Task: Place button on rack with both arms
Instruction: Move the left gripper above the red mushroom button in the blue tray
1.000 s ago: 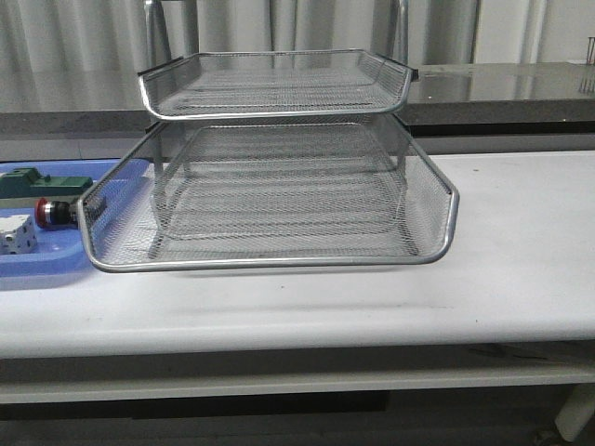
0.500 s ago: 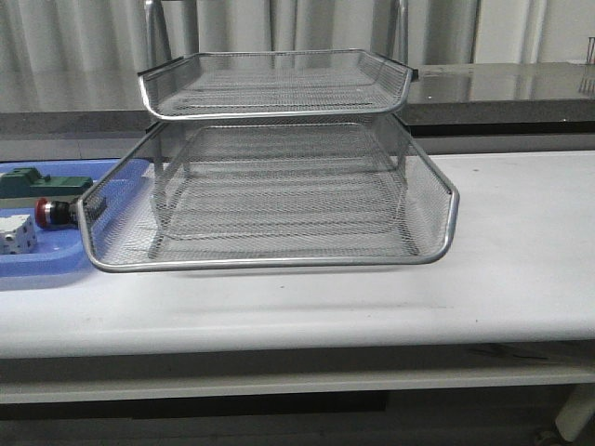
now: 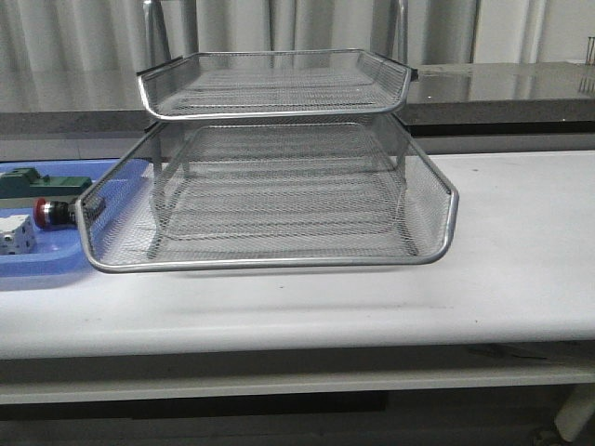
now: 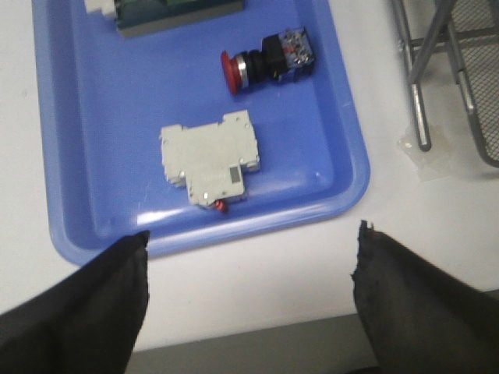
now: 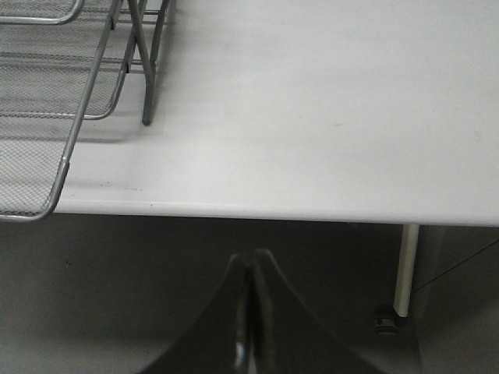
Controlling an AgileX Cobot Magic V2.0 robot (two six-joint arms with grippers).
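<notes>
In the blue tray (image 4: 93, 156), left of the rack (image 3: 270, 186): your button (image 4: 267, 60) lies on its side, red head pointing away from the rack, untouched. Just beside it a white block part (image 4: 210, 158); a green part (image 4: 175, 9) farther along the tray. Front view shows the same button (image 3: 54, 213) half hidden behind the rack's pulled-out middle tray.

Left gripper (image 4: 249, 300) hangs above the tray's near edge, fingers spread wide, nothing between them. Right gripper (image 5: 248, 312) sits off the tabletop (image 5: 327, 101) edge, fingers pressed together, holding nothing.

Change over the last second: none you can see from the front. Button, tray and rack sit exactly as they did, and neither arm has entered that view. Judgement: pickup not begun. Left gripper needs to come forward over the button before closing.
</notes>
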